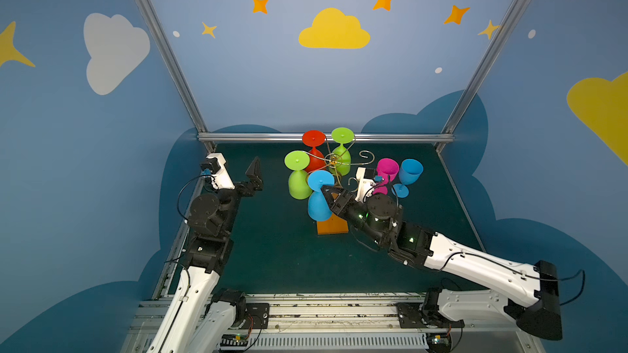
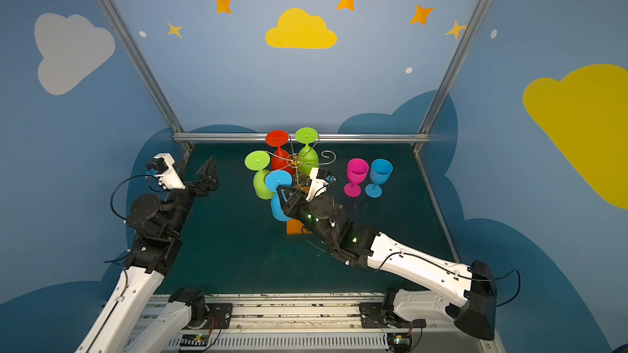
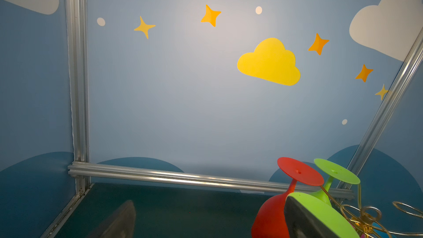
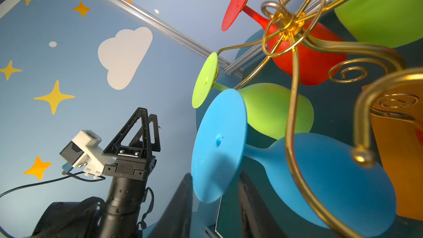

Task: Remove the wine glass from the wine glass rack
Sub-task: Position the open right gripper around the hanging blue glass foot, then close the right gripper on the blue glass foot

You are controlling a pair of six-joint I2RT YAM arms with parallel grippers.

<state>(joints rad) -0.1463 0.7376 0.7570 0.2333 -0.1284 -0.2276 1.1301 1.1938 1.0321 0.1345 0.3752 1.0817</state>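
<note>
The left claw point(image 1: 255, 178) hangs with its fingers spread wide and nothing in them at 9 o'clock from the wine glass rack point(image 1: 333, 160). It is likely parked there to leave the middle of the table point(image 1: 272, 259) free. The rack carries 4 glasses by their feet, bowls down, so nothing sits in them: a green glass point(image 1: 299, 185) at 9 o'clock from the hub, a red glass point(image 1: 313, 164) at 11, a second green glass point(image 1: 343, 161) at 1, and the blue wine glass point(image 1: 317, 203) at 7. 2 scroll arms are bare. The right claw point(image 4: 215, 175) has its fingers apart, straddling the blue foot near the stem, seemingly to slide it off the wire; no clamp shows. At 3 o'clock from the rack, a pink glass point(image 1: 387, 168) and a second blue glass point(image 1: 410, 171) stand upright on the table, both empty.
</note>
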